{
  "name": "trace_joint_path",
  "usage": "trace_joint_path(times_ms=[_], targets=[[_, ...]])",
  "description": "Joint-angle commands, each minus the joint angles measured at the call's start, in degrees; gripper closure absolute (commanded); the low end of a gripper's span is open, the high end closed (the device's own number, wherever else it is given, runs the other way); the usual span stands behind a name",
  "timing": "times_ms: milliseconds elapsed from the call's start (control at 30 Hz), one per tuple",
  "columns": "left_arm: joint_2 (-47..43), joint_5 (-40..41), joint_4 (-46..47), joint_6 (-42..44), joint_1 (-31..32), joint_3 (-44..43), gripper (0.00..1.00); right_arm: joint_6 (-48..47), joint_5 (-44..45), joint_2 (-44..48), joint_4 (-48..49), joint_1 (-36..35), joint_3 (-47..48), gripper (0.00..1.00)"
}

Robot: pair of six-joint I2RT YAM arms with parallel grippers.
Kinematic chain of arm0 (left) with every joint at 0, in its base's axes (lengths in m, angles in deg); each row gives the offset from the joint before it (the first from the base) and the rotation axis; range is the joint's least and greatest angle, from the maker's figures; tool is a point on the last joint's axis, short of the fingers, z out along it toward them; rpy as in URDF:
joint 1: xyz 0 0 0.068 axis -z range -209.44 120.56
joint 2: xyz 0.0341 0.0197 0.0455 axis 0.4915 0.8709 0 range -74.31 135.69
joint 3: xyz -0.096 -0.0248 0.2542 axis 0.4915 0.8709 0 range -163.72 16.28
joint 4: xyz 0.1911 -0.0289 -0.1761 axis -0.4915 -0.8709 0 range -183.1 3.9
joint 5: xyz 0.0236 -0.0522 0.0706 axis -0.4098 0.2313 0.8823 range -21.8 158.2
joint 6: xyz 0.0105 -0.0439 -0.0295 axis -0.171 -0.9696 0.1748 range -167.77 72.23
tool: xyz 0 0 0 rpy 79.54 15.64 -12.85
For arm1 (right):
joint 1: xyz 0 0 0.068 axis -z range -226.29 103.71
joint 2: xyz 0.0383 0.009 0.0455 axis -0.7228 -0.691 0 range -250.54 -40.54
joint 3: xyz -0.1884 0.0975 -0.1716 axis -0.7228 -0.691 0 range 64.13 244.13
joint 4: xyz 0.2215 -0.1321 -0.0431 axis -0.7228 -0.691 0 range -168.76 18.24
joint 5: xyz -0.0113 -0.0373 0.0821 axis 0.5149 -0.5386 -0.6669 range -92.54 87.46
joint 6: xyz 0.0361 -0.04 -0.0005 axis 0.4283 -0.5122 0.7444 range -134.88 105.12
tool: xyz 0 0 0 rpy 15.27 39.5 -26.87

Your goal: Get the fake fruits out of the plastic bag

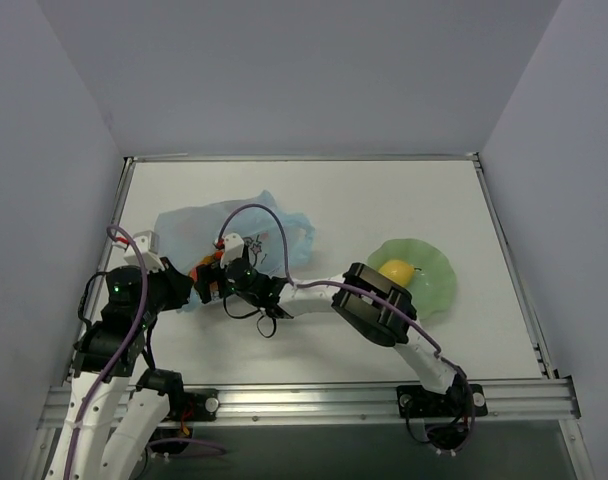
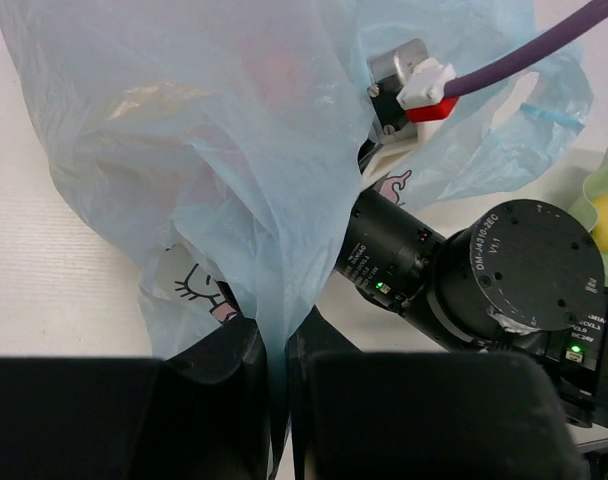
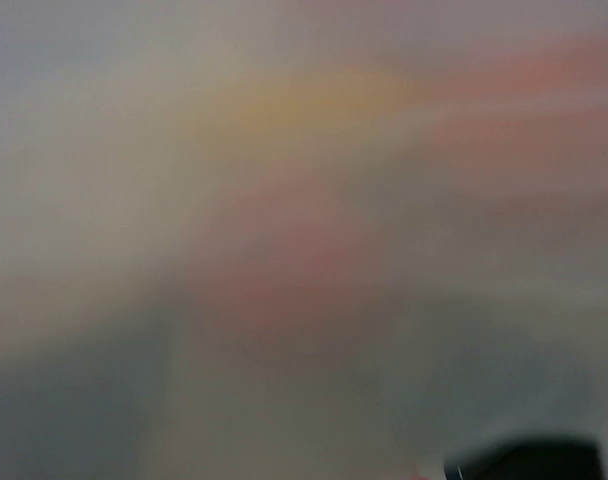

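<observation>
The light-blue plastic bag (image 1: 219, 228) lies at the left of the table, crumpled, its cartoon print showing in the left wrist view (image 2: 199, 285). My left gripper (image 2: 276, 385) is shut on a fold of the bag's near edge, seen in the top view (image 1: 181, 287). My right gripper (image 1: 216, 272) reaches into the bag's mouth, its fingers hidden by the plastic. An orange fruit shape (image 1: 201, 272) shows beside it. The right wrist view is only a blur of a red patch (image 3: 284, 260) and an orange patch (image 3: 314, 100). A yellow lemon (image 1: 396, 271) lies in the dish.
A pale green scalloped dish (image 1: 434, 285) stands at the right of the table; its edge shows in the left wrist view (image 2: 594, 200). My right arm (image 2: 514, 270) stretches across the table's middle toward the bag. Grey walls close in the table.
</observation>
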Motion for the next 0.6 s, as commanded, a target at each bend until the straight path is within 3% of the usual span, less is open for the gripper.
trace_joint_path(times_ms=[0,67,167,300,400,567], targets=[[-0.29,-0.65,1.03,0.37,-0.30,-2.81,0.93,0.91,0.46,-2.30,-0.05,-0.56,4.75,0.02],[-0.20,-0.74,1.03,0.37,-0.30,-2.81,0.93,0.56,1.60,-3.88,-0.40,-0.48,6.59,0.02],[-0.02,-0.83,0.94,0.37,-0.30,-2.90,0.93,-0.93,3.71,-4.77,-0.58,-0.48,8.01,0.13],[0.24,-0.65,0.94,0.37,-0.30,-2.90,0.93,-1.90,4.51,-1.97,1.70,-0.74,5.56,0.57],[0.33,-0.74,0.94,0.37,-0.30,-2.90,0.93,-2.78,5.55,2.86,3.63,-1.53,2.40,0.64],[0.68,-0.57,1.03,0.37,-0.47,-2.81,0.94,-4.27,6.27,13.39,6.01,-2.67,-6.22,0.65]])
